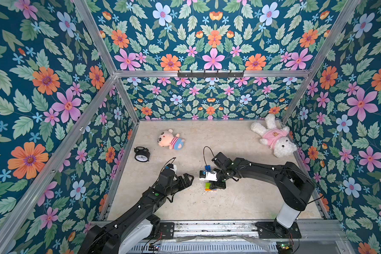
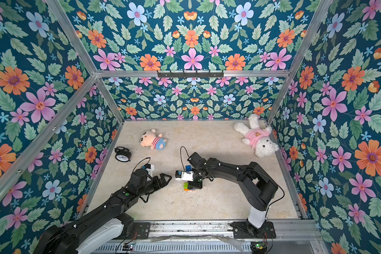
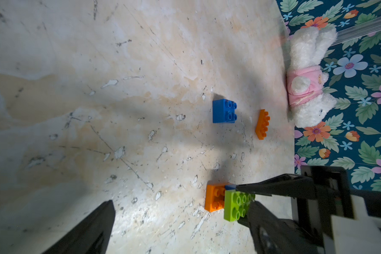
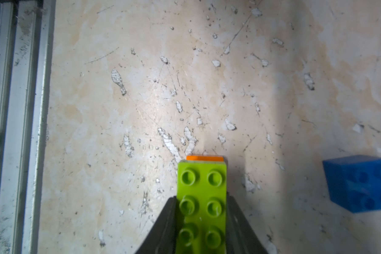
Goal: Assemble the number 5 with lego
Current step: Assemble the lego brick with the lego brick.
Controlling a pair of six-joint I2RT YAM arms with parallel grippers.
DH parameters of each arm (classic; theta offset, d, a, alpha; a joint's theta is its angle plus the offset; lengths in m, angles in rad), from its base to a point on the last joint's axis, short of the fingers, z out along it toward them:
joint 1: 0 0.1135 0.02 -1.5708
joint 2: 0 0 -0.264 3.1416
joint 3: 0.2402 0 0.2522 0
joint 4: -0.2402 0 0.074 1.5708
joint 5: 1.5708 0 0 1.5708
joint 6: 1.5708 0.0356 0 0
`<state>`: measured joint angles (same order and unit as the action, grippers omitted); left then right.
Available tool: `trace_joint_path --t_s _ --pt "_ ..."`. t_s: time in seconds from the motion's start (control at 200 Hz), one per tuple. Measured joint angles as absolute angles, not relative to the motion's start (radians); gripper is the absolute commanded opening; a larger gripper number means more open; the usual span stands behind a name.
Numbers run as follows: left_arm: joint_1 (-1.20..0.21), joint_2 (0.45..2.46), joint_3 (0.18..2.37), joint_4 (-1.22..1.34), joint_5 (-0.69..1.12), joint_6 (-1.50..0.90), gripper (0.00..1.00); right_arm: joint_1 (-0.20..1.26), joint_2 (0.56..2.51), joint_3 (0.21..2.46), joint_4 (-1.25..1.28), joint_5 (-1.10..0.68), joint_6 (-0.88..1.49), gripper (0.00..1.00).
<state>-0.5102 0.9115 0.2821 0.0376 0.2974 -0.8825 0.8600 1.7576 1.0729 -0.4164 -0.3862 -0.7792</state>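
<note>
A small lego stack stands mid-table: an orange brick (image 3: 215, 199) at the bottom, a sliver of blue (image 3: 229, 187) above it, and a lime-green brick (image 3: 237, 205) (image 4: 201, 176) on top. My right gripper (image 4: 201, 220) (image 1: 211, 187) reaches down over the stack, its fingers pressed against both long sides of the lime-green brick. A loose blue brick (image 3: 223, 111) (image 1: 207, 168) lies just behind the stack. Farther off rests a second orange brick (image 3: 262, 124), hidden in both top views. My left gripper (image 1: 188, 179) hovers open and empty, left of the stack.
A black alarm clock (image 1: 142, 154) stands near the left wall and a small doll (image 1: 171, 139) lies behind it. In the back right corner sprawls a white plush in a pink shirt (image 1: 273, 136). An aluminium rail (image 4: 20, 110) borders the table's front edge.
</note>
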Motion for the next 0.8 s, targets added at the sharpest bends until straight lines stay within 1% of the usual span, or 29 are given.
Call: trace_joint_path --t_s 0.1,0.165,0.175,0.18,0.195,0.23,0.315,0.36,0.435,0.485,0.51,0.54,0.595,0.735,0.8 --pt "-0.510 0.912 0.292 0.037 0.297 -0.879 0.99 0.859 1.756 1.076 -0.434 -0.353 -0.772 0.50" --pt "-0.510 0.912 0.298 0.031 0.298 -0.871 0.99 0.859 1.747 1.077 -0.445 -0.347 -0.759 0.52" --pt "-0.510 0.912 0.299 0.030 0.298 -0.869 0.99 0.859 1.745 1.077 -0.447 -0.348 -0.756 0.64" --pt "-0.510 0.912 0.300 0.029 0.299 -0.868 0.99 0.859 1.744 1.077 -0.447 -0.348 -0.755 0.67" --pt "-0.510 0.912 0.301 0.028 0.299 -0.865 0.99 0.859 1.741 1.077 -0.448 -0.348 -0.756 0.72" --pt "-0.510 0.913 0.305 0.024 0.300 -0.865 0.99 0.859 1.732 1.078 -0.449 -0.349 -0.751 0.75" --pt "-0.510 0.918 0.314 0.021 0.309 -0.859 0.99 0.859 1.703 1.084 -0.450 -0.355 -0.741 0.77" --pt "-0.510 0.921 0.318 0.021 0.313 -0.857 0.99 0.859 1.681 1.088 -0.445 -0.354 -0.723 0.77" --pt "-0.510 0.933 0.321 0.031 0.324 -0.857 0.99 0.857 1.614 1.079 -0.416 -0.326 -0.644 0.75" --pt "-0.511 0.947 0.323 0.046 0.340 -0.858 0.99 0.847 1.561 1.062 -0.375 -0.309 -0.551 0.70" --pt "-0.514 0.954 0.324 0.054 0.344 -0.857 0.99 0.841 1.538 1.050 -0.349 -0.302 -0.500 0.70" --pt "-0.523 0.967 0.328 0.063 0.350 -0.858 0.99 0.831 1.509 1.032 -0.317 -0.279 -0.409 0.71" --pt "-0.545 0.991 0.339 0.077 0.360 -0.858 0.99 0.815 1.459 0.994 -0.273 -0.233 -0.233 0.67" --pt "-0.636 1.072 0.373 0.126 0.367 -0.857 0.99 0.810 1.335 0.840 -0.174 -0.175 0.215 0.65" --pt "-0.675 1.121 0.395 0.142 0.367 -0.857 0.99 0.809 1.299 0.766 -0.138 -0.157 0.393 0.59"
